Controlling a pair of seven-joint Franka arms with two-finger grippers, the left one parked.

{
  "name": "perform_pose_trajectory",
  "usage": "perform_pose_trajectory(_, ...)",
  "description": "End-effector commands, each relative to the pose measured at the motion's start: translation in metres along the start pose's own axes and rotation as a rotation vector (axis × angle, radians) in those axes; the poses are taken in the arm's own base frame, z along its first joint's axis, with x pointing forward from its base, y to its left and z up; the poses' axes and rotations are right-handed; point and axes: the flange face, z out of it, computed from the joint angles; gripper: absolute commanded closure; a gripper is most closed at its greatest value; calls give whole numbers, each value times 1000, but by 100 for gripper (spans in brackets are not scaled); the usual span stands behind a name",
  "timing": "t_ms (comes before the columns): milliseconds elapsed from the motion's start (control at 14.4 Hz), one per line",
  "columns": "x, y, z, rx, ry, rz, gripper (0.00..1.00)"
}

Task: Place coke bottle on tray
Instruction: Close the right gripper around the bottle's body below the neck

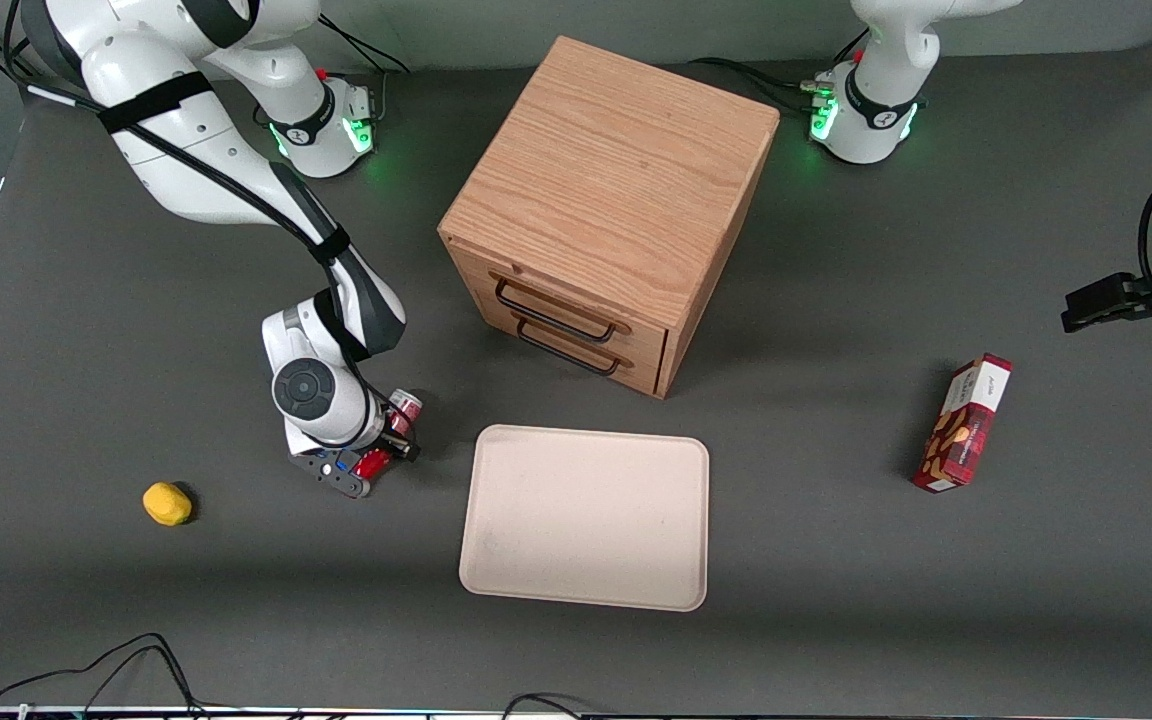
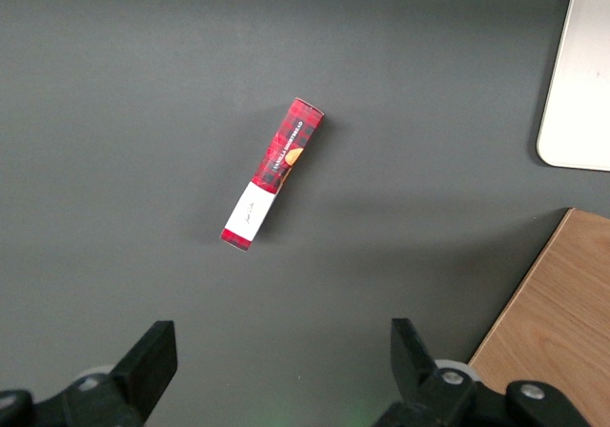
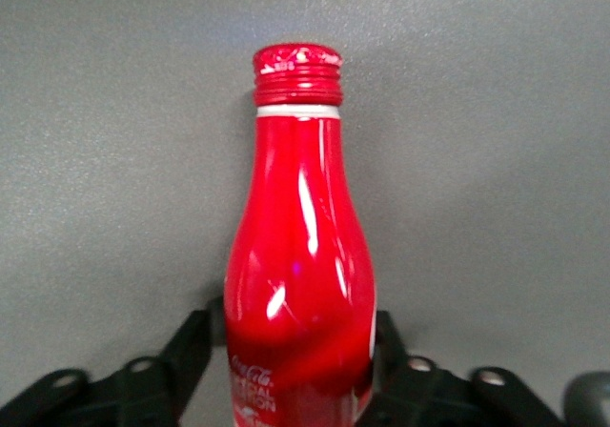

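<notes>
The coke bottle [image 1: 376, 462] is a slim red bottle lying on the dark table mat beside the tray, toward the working arm's end; its silvery base end [image 1: 406, 405] points toward the cabinet. My gripper [image 1: 391, 436] is down over the bottle's body. In the right wrist view the bottle [image 3: 300, 246] fills the middle with its red cap [image 3: 297, 72] away from the camera, and the black fingers [image 3: 198, 339] stand on both of its sides, gripper [image 3: 300, 332] still open and closing. The pale beige tray [image 1: 586, 520] lies flat and bare; its corner shows in the left wrist view [image 2: 581, 84].
A wooden drawer cabinet [image 1: 606, 200] stands farther from the front camera than the tray, also in the left wrist view [image 2: 558, 322]. A red snack box [image 1: 964, 425] lies toward the parked arm's end [image 2: 274, 172]. A small yellow object [image 1: 167, 503] lies near the working arm's end.
</notes>
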Motion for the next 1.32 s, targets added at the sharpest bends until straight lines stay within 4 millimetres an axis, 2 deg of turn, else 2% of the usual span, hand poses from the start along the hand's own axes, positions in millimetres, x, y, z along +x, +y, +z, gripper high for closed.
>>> perform_pose_trajectory(0,-7,3,2,1,35,3,100)
perform_pose_trajectory(623,-5,4,-3,5,40,16,100)
perform_pose_trajectory(762,-2,6,-15,8,47,19,100)
perform_pose_trajectory(900,3,11,-38,-5,52,17,100)
perform_pose_trajectory(969,6,14,-57,-14,56,19,100)
perform_pose_trajectory(1246,24,40,-158,-49,23,-22,100)
